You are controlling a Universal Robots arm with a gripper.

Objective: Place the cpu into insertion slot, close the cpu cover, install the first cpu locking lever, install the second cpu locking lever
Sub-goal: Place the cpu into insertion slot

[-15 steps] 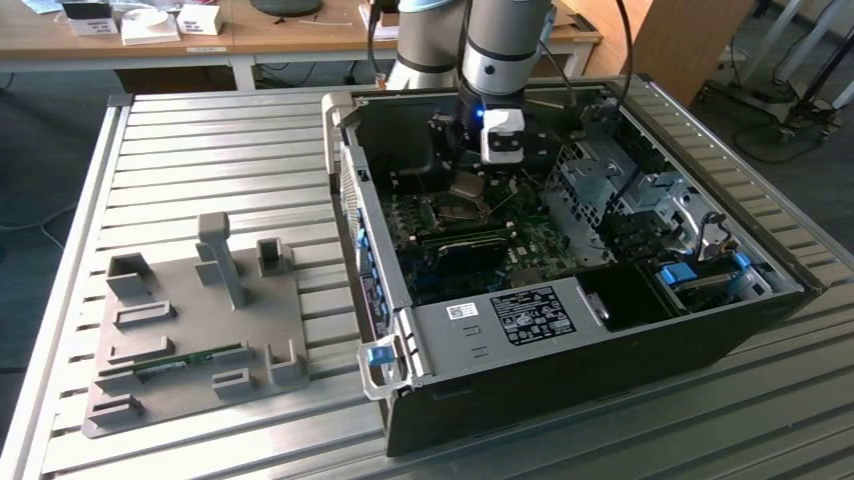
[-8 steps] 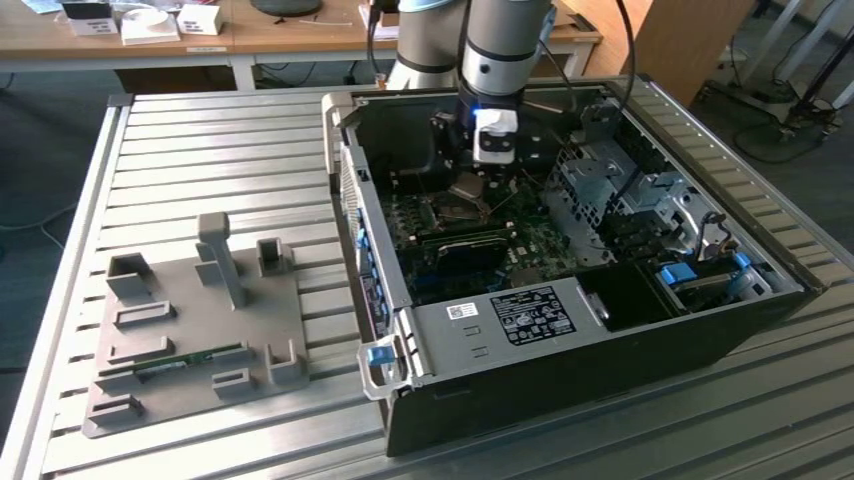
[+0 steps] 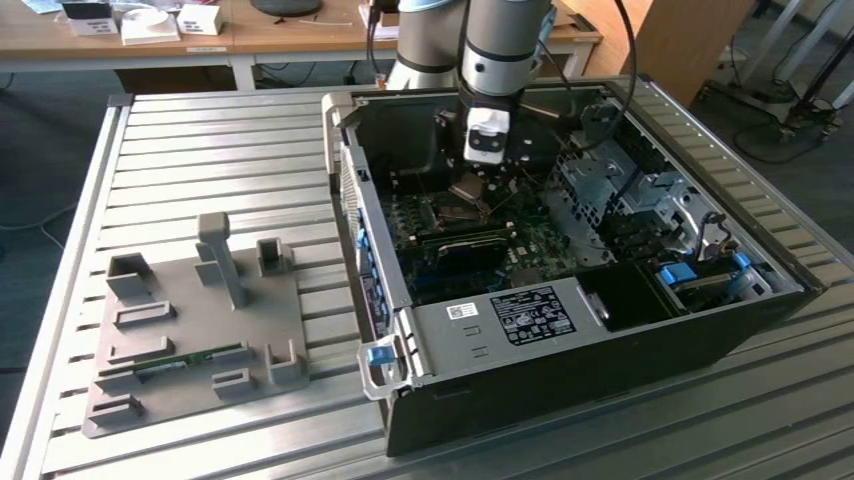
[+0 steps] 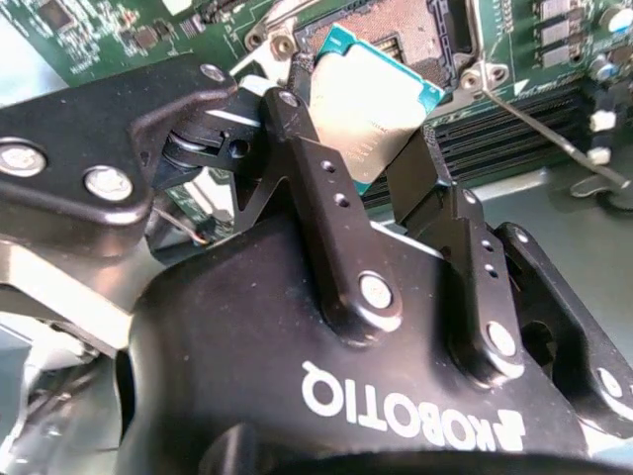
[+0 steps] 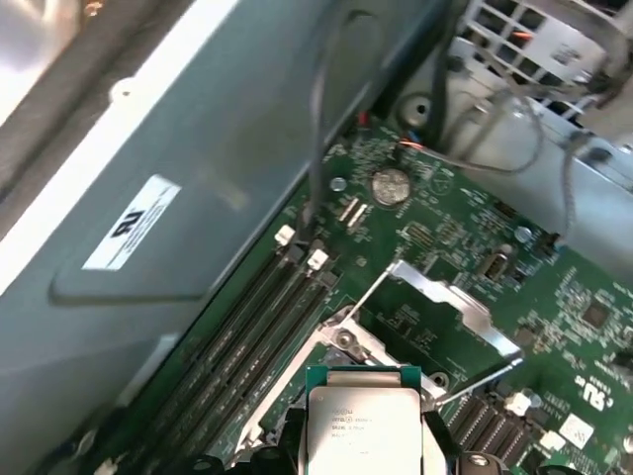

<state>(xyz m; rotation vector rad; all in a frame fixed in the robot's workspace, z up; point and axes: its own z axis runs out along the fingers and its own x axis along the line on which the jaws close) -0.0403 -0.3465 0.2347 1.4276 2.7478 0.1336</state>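
Second wrist view — jaws clamp the cpu [image 4: 371, 109] near insertion slot [image 4: 410, 30] — memory slots [image 4: 504, 129] beside.

The cpu [image 5: 361, 427] has a silvery-grey top edged in teal. The tool [image 4: 361, 129] is black with white lettering. Inside the computer case [image 3: 561, 390], the circuit board [image 5: 593, 287] is green with pale markings, the cpu cover [image 5: 440, 289] silvery, the memory slots [image 5: 237, 346] black. The case itself is black with a blue latch [image 3: 380, 353]. Beside it the bench [image 3: 200, 130] is ribbed silver-grey, carrying a plain grey fixture plate [image 3: 187, 320].
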